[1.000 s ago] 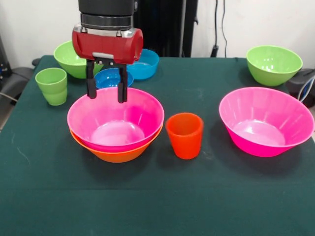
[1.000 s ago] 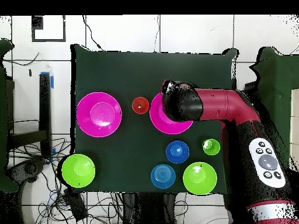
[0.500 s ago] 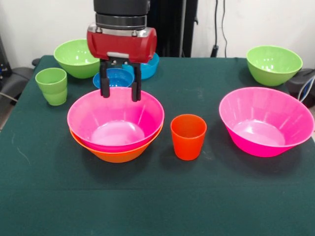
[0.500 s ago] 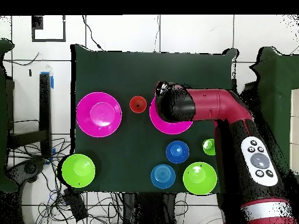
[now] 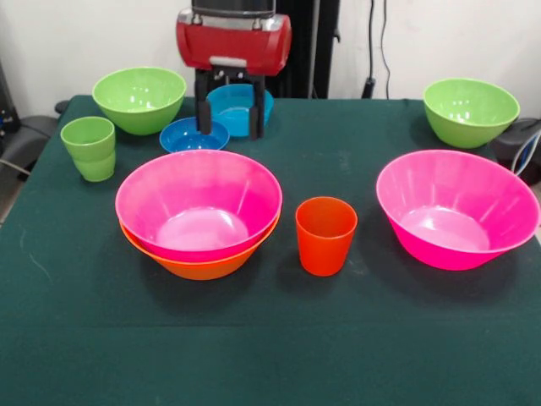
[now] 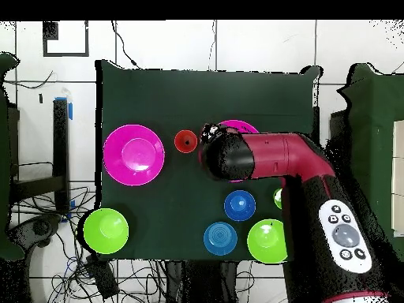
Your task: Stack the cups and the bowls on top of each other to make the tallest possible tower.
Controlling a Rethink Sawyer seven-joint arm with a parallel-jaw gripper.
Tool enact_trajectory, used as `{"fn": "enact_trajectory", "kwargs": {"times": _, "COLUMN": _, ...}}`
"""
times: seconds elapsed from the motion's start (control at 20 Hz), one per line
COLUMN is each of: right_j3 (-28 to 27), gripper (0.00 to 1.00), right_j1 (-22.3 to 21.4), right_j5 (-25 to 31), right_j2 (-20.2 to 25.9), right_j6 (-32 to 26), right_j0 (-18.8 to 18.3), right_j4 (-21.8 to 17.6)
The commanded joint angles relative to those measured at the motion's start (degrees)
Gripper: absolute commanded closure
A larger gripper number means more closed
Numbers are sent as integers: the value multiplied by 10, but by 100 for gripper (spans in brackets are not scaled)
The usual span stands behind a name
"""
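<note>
End effector (image 5: pixel 229 112) spread and empty above the stacked pink bowl.

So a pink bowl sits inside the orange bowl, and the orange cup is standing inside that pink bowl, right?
Not quite. The pink bowl does sit inside the orange bowl, but the orange cup stands on the table beside them, not inside. The front view shows it plainly.
</note>
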Motion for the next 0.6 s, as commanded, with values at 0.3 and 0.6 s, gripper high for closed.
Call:
{"fn": "enact_trajectory", "kwargs": {"times": 0.3, "right_j3": 162, "gripper": 0, "right_j1": -50, "right_j5": -37, "right_j2": -16, "right_j6": 47, "right_j0": 16, "right_j4": 8}}
{"fn": "enact_trajectory", "kwargs": {"times": 0.6, "right_j3": 236, "gripper": 0, "right_j1": -84, "right_j5": -72, "right_j2": -3, "right_j6": 67, "right_j0": 27, "right_j4": 28}}
